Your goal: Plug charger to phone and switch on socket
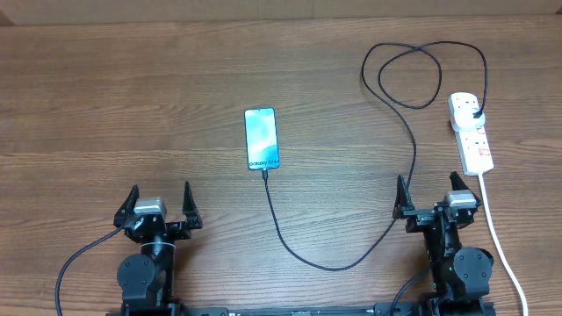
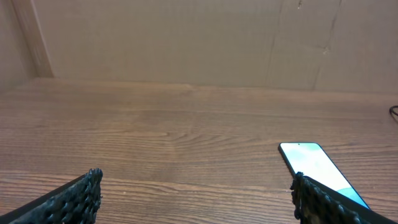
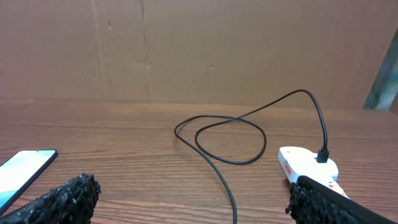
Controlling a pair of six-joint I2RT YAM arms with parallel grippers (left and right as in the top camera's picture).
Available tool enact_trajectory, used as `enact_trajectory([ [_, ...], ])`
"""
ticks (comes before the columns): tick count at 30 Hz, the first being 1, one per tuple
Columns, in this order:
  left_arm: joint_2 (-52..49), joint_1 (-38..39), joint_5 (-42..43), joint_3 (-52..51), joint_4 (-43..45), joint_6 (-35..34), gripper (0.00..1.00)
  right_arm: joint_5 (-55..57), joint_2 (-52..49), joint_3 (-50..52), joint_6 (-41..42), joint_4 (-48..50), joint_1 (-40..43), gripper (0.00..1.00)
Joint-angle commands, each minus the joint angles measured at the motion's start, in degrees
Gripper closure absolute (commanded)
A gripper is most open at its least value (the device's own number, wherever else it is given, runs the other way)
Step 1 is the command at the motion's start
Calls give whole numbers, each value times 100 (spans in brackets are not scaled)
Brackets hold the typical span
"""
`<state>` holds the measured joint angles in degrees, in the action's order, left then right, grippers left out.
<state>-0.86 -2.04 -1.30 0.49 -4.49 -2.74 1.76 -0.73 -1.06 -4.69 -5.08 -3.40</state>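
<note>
- Black-edged, blue-screened flat phone [image 1: 262, 138]: mid-worktop [image 1: 105, 105]; thin black charger cable [image 1: 335, 268] tip at its near edge, seating unclear.
- White elongated power-strip socket [image 1: 471, 133]: right; press its switch squarely.
- Left tool [image 1: 160, 186], right tool [image 1: 428, 180]: fingers apart, empty.

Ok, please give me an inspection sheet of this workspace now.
Surface: wooden table, brown grain.
Job's things: phone flat, screen lit; power strip at the right, black plug in it.
Clutter: nothing seen.
Grippers: left gripper and right gripper open, empty, near edge.
Cables: black charger cable loops from the plug to the phone's near end; white cord leaves the strip.
Surroundings: brown board wall behind.
</note>
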Motion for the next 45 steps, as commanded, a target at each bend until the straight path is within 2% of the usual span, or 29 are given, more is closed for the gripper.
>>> enact_trajectory([
  [1,68,-52,28,-22,0,151,0,52,50,61,33,44,26,0],
  [45,66,-52,79,-20,2,236,0,52,50,61,33,44,26,0],
])
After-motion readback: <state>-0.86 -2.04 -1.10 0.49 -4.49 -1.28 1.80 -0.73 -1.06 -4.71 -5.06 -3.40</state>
